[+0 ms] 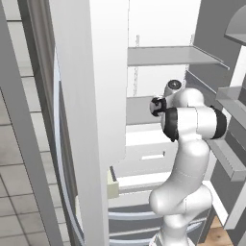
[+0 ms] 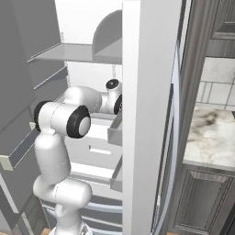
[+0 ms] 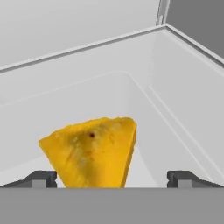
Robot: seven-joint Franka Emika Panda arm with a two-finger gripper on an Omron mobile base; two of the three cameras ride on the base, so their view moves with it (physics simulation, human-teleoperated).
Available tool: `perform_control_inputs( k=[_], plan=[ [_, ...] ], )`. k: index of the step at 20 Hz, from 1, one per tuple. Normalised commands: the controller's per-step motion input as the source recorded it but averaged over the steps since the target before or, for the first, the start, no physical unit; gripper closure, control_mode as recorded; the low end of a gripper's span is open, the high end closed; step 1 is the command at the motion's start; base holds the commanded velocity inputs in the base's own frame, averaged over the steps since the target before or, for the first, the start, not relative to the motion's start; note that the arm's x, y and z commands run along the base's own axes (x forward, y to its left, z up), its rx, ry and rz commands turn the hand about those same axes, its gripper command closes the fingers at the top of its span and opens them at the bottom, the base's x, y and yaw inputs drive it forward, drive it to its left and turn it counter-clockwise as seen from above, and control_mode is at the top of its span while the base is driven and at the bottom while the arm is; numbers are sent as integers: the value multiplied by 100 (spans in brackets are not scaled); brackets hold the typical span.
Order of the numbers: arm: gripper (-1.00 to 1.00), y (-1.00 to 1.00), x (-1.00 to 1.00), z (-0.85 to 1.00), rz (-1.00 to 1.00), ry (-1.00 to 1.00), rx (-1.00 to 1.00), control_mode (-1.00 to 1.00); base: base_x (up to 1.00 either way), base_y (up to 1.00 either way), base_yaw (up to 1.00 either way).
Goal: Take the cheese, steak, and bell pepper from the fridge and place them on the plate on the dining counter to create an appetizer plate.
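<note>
**Open gripper poised over the cheese in the fridge drawer**

In the hand view, the cheese (image 3: 93, 153) sits at the lower centre of the frame — a yellow-orange wedge with a mottled face and one small dark speck near its top. It lies inside a white drawer (image 3: 175, 100), whose inner walls climb toward the upper part of the frame and whose rim runs as a pale line from the left edge up to a corner at the upper right. The gripper (image 3: 112, 178) has its two dark fingertips spread wide, one at the lower left and one at the lower right, with the wedge between them. The left tip is just beside the wedge's lower edge; the right one stands well apart from it. The jaws are fully spread and nothing is gripped.

In the left base view, the white arm (image 1: 185, 163) rises from the lower right and bends at a dark-ringed joint, reaching into the fridge (image 1: 158, 29) at the centre of the frame. A grey shelf (image 1: 168, 55) crosses the upper middle, above the wrist. An open fridge door (image 1: 86, 96) fills the left half.

In the right base view, the arm rises from the lower left and reaches right, its wrist passing behind the edge of the other open door (image 2: 140, 114) — a marble-topped counter (image 2: 211, 133) shows at the right.
</note>
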Motion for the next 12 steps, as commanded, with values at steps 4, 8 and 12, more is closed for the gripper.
perform_control_inputs(
  k=[4, 8, 12],
  plan=[
    [-100, -4, 44, -16, 0, 0, 0, -100, 0, 0, 0],
    [-100, 0, 17, -27, 0, 0, 0, -100, 0, 0, 0],
    [-100, 0, 13, -29, 0, 0, 0, -100, 0, 0, 0]
  ],
)
